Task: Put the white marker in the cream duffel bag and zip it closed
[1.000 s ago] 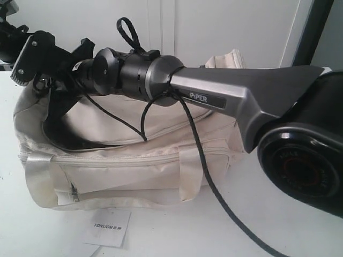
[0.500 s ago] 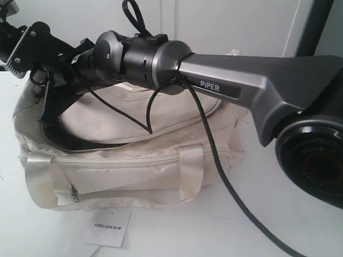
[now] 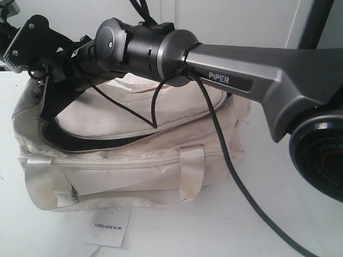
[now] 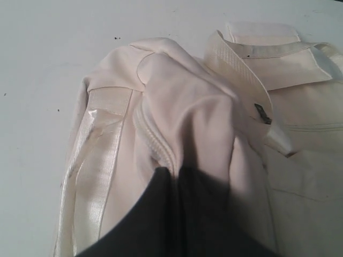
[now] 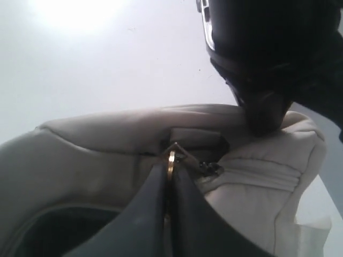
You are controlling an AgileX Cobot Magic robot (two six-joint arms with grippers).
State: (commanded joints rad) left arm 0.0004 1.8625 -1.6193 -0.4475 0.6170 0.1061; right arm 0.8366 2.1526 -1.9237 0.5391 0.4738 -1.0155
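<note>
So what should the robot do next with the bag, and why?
Probably drag the zip pull along the curve: the right pincer is shut on it, the left pincer pinches the cream duffel bag, and the top gapes open.

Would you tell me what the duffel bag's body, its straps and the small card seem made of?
The cream duffel bag looks like matte woven fabric: soft creases. Its strap handles seem glossier, perhaps coated webbing: they shine. The card looks like thin printed paper.
</note>
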